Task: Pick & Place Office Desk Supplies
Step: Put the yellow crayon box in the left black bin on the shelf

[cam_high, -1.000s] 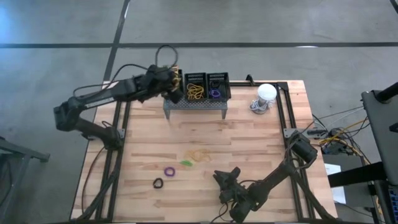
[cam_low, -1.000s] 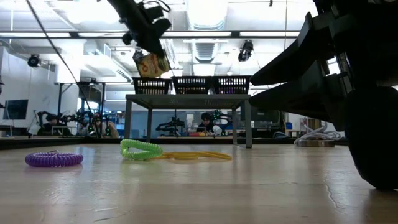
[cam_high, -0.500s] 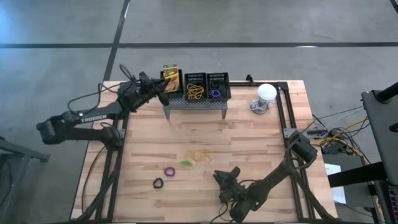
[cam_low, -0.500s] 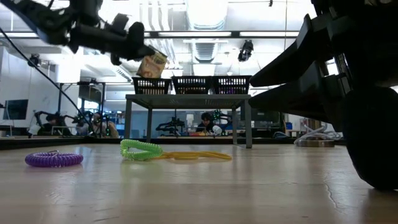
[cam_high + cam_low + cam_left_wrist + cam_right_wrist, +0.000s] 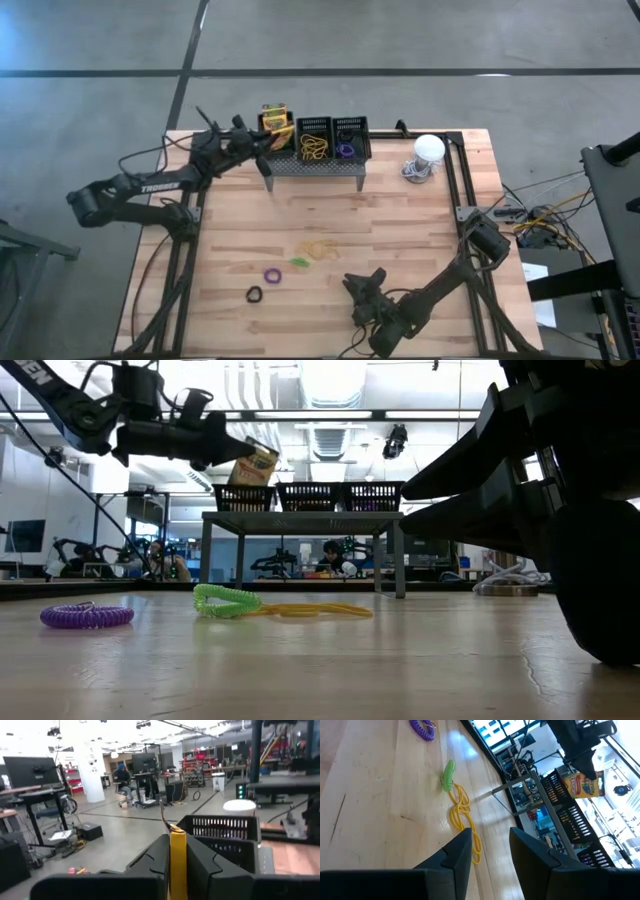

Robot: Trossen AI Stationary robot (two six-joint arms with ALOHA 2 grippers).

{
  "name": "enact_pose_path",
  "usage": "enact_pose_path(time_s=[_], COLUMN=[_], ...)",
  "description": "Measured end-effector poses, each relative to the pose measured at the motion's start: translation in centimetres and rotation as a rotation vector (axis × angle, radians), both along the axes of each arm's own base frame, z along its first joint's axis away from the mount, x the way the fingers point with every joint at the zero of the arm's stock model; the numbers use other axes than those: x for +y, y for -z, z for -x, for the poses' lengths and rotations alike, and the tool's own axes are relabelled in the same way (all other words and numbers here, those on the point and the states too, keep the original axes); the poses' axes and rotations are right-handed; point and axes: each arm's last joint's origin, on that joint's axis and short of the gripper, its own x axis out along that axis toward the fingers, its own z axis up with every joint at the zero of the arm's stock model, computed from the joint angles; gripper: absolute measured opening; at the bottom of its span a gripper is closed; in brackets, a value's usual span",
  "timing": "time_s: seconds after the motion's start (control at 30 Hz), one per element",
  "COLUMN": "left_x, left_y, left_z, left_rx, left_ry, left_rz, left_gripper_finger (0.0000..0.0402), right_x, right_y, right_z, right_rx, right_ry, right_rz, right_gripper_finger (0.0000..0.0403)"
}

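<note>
On your wooden tabletop [image 5: 400,230], workshop beyond, the crayon box [image 5: 275,121] sits above the stand's [image 5: 312,166] leftmost bin [image 5: 245,497]; left jaws nearly closed on it.

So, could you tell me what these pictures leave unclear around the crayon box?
- Whether the crayon box, in the left pincer, touches the left bin: in the low view its lower edge merges with the dark rim.
- That bin's contents: in the high view the box covers it.
- Box print: too small in every view.
</note>
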Motion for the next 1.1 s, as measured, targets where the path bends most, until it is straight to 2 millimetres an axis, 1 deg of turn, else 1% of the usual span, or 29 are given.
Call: enact_pose_path(time_s=[0.1, 0.27, 0.4, 0.47, 0.6, 0.7, 0.8, 0.93, 1.1], left_x=[0.3, 0.7, 0.7, 0.7, 0.4, 0.3, 0.2, 0.3, 0.7], left_y=[0.5, 1.6, 1.8, 1.7, 0.9, 0.5, 0.3, -0.5, -1.6], left_z=[-0.3, -0.8, -0.9, -0.8, -0.4, 0.1, 0.5, 0.2, -0.3], left_rx=[0.022, 0.063, 0.066, 0.067, 0.044, 0.066, 0.123, 0.219, 0.338], left_ry=[-0.003, -0.003, -0.006, -0.008, -0.022, -0.087, -0.156, -0.147, -0.118], left_rz=[-0.018, 0.010, 0.016, 0.016, -0.003, -0.011, -0.030, -0.033, 0.043], left_gripper_finger=[0.0041, 0.0042, 0.0049, 0.0066, 0.0118, 0.0151, 0.0168, 0.0167, 0.0132], right_x=[0.0, 0.0, 0.0, 0.0, 0.0, 0.0, 0.0, 0.0, 0.0], right_y=[0.0, 0.0, 0.0, 0.0, 0.0, 0.0, 0.0, 0.0, 0.0], right_z=[0.0, 0.0, 0.0, 0.0, 0.0, 0.0, 0.0, 0.0, 0.0], right_rx=[0.000, 0.000, -0.002, -0.002, -0.002, -0.002, -0.003, -0.004, -0.004], right_ry=[0.000, 0.000, 0.001, 0.001, 0.001, 0.001, 0.002, 0.002, 0.002], right_rz=[0.000, 0.000, -0.002, -0.002, -0.002, -0.003, -0.004, -0.004, -0.005], right_gripper_finger=[0.0127, 0.0127, 0.0127, 0.0127, 0.0127, 0.0127, 0.0127, 0.0127, 0.0127])
